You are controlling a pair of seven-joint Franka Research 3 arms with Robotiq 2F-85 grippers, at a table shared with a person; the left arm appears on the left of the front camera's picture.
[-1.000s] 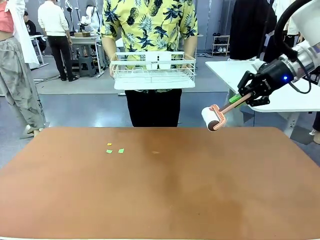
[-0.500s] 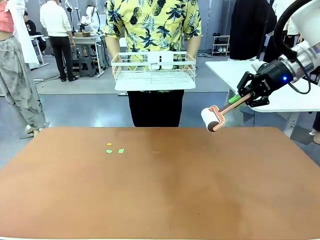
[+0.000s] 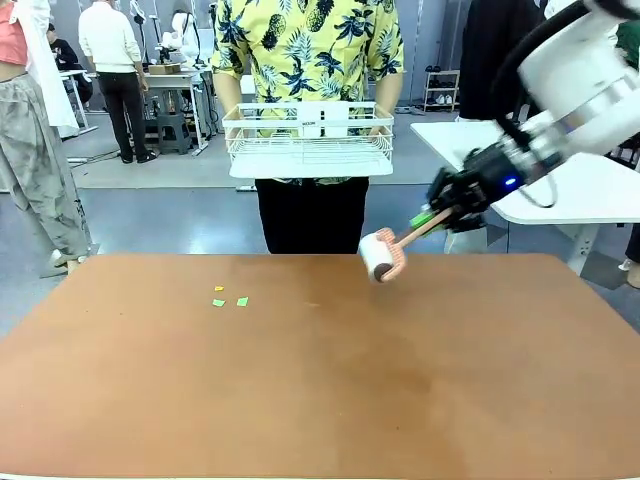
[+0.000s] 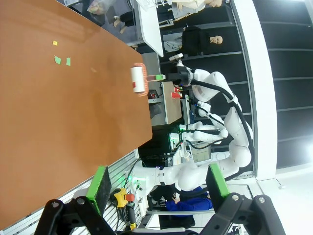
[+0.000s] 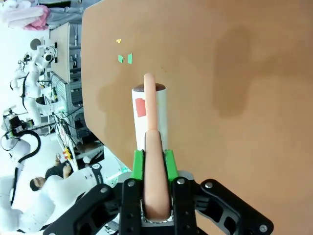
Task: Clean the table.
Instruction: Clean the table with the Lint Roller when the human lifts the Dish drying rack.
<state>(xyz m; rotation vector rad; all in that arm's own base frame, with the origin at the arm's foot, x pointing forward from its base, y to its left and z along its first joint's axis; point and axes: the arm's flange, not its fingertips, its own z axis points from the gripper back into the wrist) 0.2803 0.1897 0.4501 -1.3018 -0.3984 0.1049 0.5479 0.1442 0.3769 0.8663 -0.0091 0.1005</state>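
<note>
Left end effector: the jaws are spread wide and nothing is held; the table is seen well ahead of it.
Scraps: two green scraps and a yellow scrap lie close together on the table, well apart from the right end effector and on its left side in the front view.
Wire rack: it is held off the table by the person at the far side, above and to the left of the right end effector.
Lint roller: its white head is carried just ahead of the right end effector, by the table's far edge; contact with the top cannot be told.
Right end effector: it is clamped on the roller's pink handle, with a green pad on each side.
Step judged: the roller is being brought toward the scraps, and none are judged picked up yet.
Risk, pitch: if the head is lowered tilted, only one rim would be pressed down and the scraps could be skipped.
Risk, speed: the light scraps could be pushed or blown aside by a fast sweep.
Risk, grip: the slim handle could be twisted between the pads under heavy downward pressure.
</note>
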